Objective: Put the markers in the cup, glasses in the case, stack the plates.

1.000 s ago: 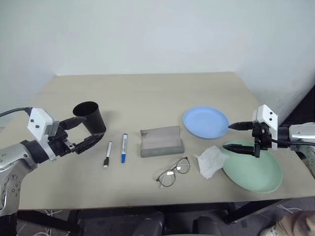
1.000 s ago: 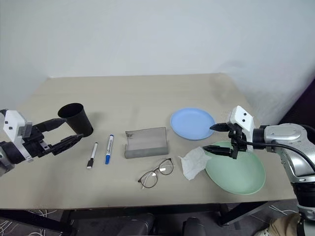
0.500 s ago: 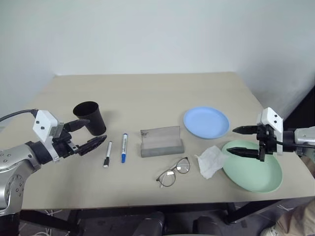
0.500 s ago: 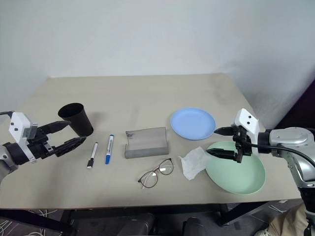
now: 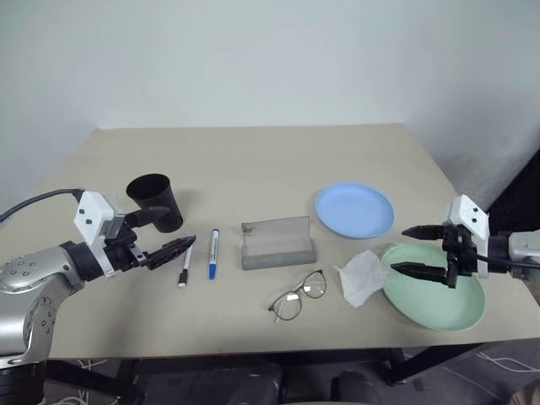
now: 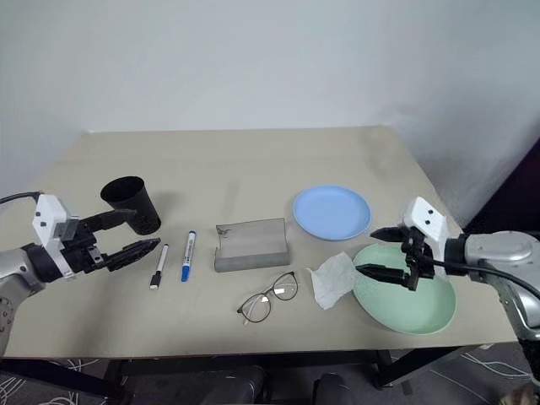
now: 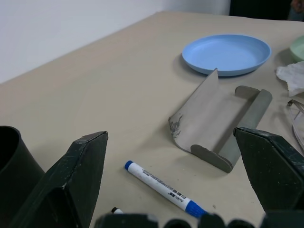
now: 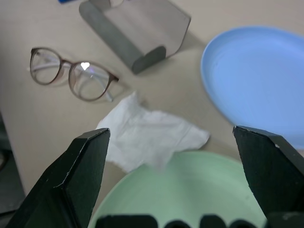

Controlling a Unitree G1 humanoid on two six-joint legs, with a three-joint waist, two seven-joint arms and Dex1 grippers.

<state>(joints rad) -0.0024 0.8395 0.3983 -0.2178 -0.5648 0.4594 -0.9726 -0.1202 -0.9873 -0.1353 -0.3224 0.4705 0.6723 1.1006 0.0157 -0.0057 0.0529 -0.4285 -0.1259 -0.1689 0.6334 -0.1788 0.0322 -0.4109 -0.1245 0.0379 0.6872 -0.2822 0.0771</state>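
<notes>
Across the tan surface [image 5: 253, 160] nothing of the task has been shifted over the last second; only the two arms have changed place. On the robot's right, the mint green plate [image 5: 434, 295] lies near the front edge and the light blue plate [image 5: 354, 209] lies apart from it, farther back, so the stacking is not yet done. The right hand [image 5: 419, 251] was poised nearer the gap between the two plates a second ago; it has since drawn back and lower and now hangs over the green plate, fingers spread wide and holding nothing. I judge it is lining up on that plate's rim.

The grey case [image 5: 278, 243] sits mid-surface with its lid up, empty. The black cup [image 5: 154, 201] stands upright on the robot's left, also empty. A crumpled white tissue [image 5: 361, 277] touches the green plate's left rim. The glasses [image 5: 298, 294] lie folded in front of the case.

The left hand [image 5: 168, 232] has eased away from the cup toward the markers and is likewise spread and empty. Its lower fingertip now sits just beside the black-capped marker [image 5: 183, 265], with the blue-capped marker [image 5: 213, 253] next along, which suggests that the pens come first on this side.
</notes>
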